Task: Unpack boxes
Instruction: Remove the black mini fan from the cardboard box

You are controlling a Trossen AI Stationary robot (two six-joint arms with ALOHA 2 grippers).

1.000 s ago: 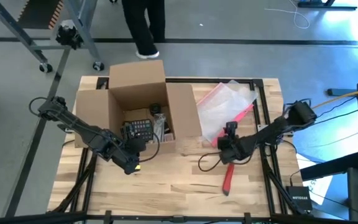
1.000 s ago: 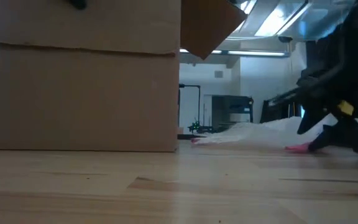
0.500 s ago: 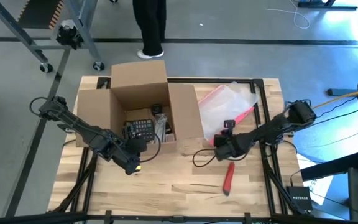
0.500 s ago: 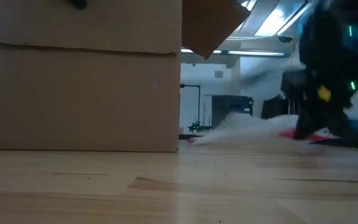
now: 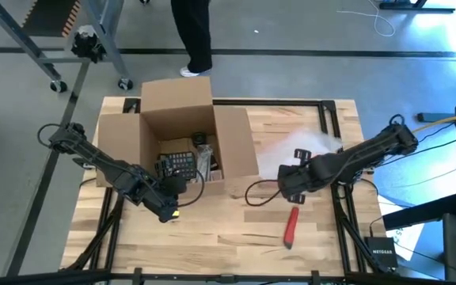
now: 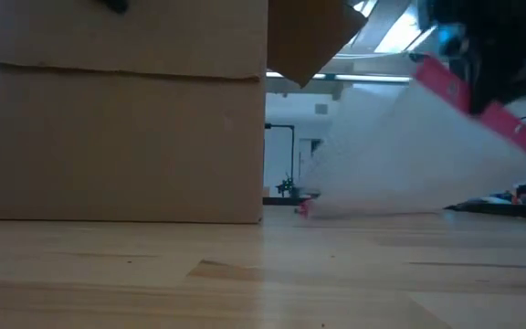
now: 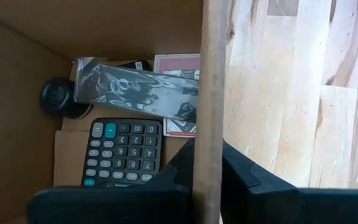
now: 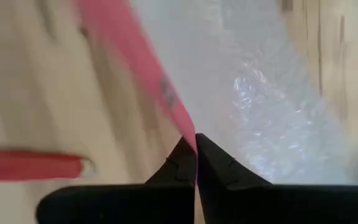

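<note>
One box [image 5: 176, 131], one pouch [image 6: 400, 164], one calculator [image 7: 123, 152]

The left gripper [image 7: 207, 177] is clamped low on a thin wall, arm stretched forward. The right gripper [image 8: 196, 155] is pinched closed, lifted off the table, arm angled inward.

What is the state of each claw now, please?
Left claw: closed on the cardboard box wall.
Right claw: closed on the plastic pouch pink edge.

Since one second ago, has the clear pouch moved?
Yes. The right gripper, shut on the clear pouch, has lifted it up.
</note>
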